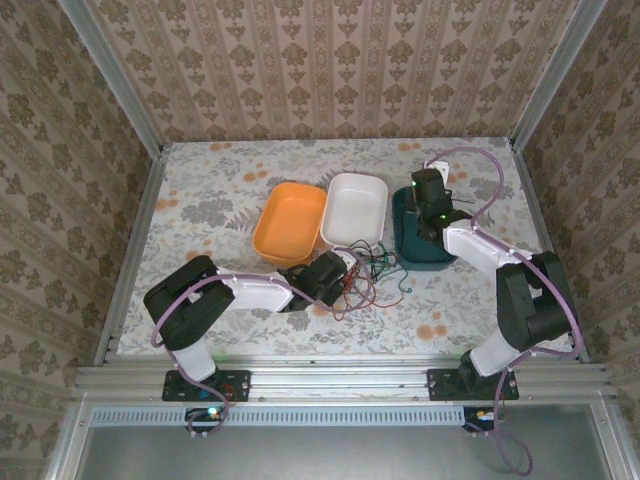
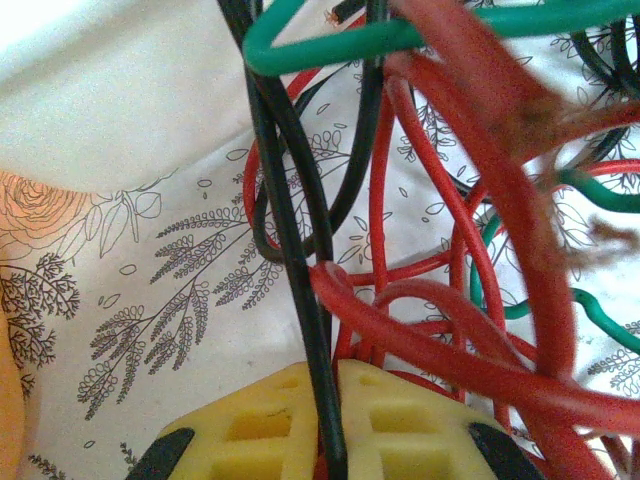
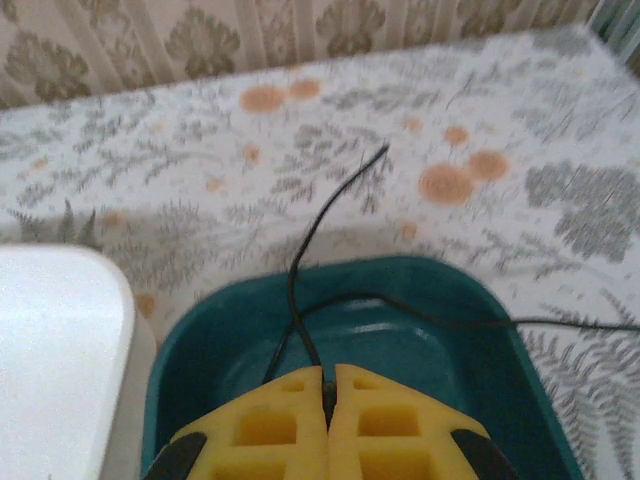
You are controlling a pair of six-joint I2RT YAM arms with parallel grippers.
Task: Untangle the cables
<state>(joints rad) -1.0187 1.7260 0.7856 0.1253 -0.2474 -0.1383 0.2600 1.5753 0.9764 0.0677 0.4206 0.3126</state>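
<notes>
Top external: left end effector (image 1: 338, 273) sits low at the left edge of the cables (image 1: 372, 270). These lie as a loose tangle on the table (image 1: 210, 200), just near of the white tray (image 1: 357, 190) and right of the orange tray (image 1: 290, 225). The tangle's long axis runs left to right. Right end effector (image 1: 432, 200) is over the teal tray (image 1: 405, 250); finger gap unreadable here.

Left wrist: pads (image 2: 400, 425) pressed together, pinching a black cable (image 2: 290, 230) that runs straight away from them. Red cables (image 2: 480, 210) loop across it; a green cable (image 2: 330, 40) crosses at the top.

Right wrist: pads (image 3: 260, 425) pressed together on a thin black cable (image 3: 310, 235). It points away over the tray's far rim, free end on the table.
</notes>
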